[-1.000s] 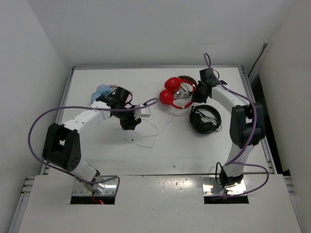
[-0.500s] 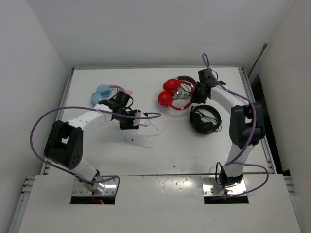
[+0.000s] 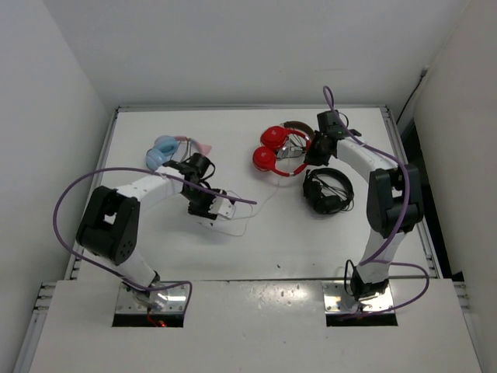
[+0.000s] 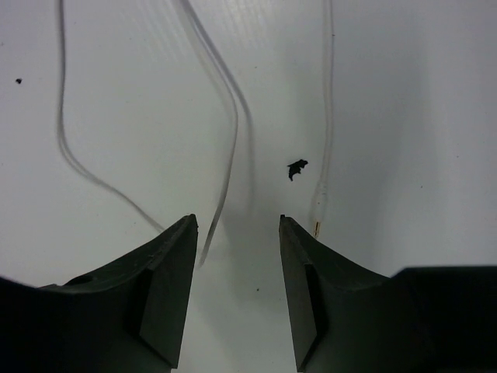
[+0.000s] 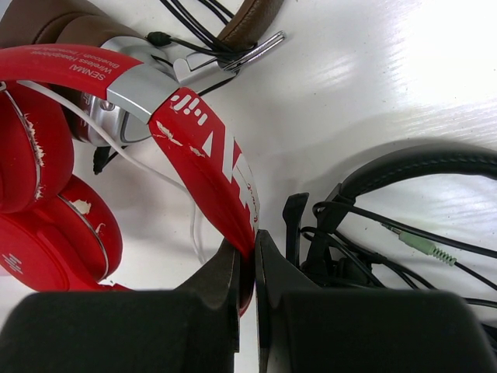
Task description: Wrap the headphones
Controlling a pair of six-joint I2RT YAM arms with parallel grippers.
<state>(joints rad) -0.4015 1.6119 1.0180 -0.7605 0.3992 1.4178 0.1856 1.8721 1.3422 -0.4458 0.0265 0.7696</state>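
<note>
The red headphones (image 3: 273, 150) lie at the table's back centre, with round red ear cups (image 5: 46, 202) and a red headband (image 5: 206, 167). My right gripper (image 3: 311, 158) is shut on the headband (image 5: 247, 249). Their thin white cable (image 3: 260, 203) runs left across the table and loops (image 4: 225, 132); its plug end (image 4: 318, 203) lies just beyond my left gripper's right finger. My left gripper (image 3: 216, 208) is open and empty, low over the cable, one strand running between the fingertips (image 4: 238, 225).
Brown-and-silver headphones (image 3: 297, 129) lie under the red ones. Black headphones with a black cable (image 3: 326, 190) lie just on the near side of my right gripper. A light blue and pink item (image 3: 167, 146) sits at the back left. A small black speck (image 4: 296, 168) lies on the table.
My left gripper has moved toward the near side and slightly right, down over the white cable. The right gripper and red headphones have shifted slightly, then held still.
</note>
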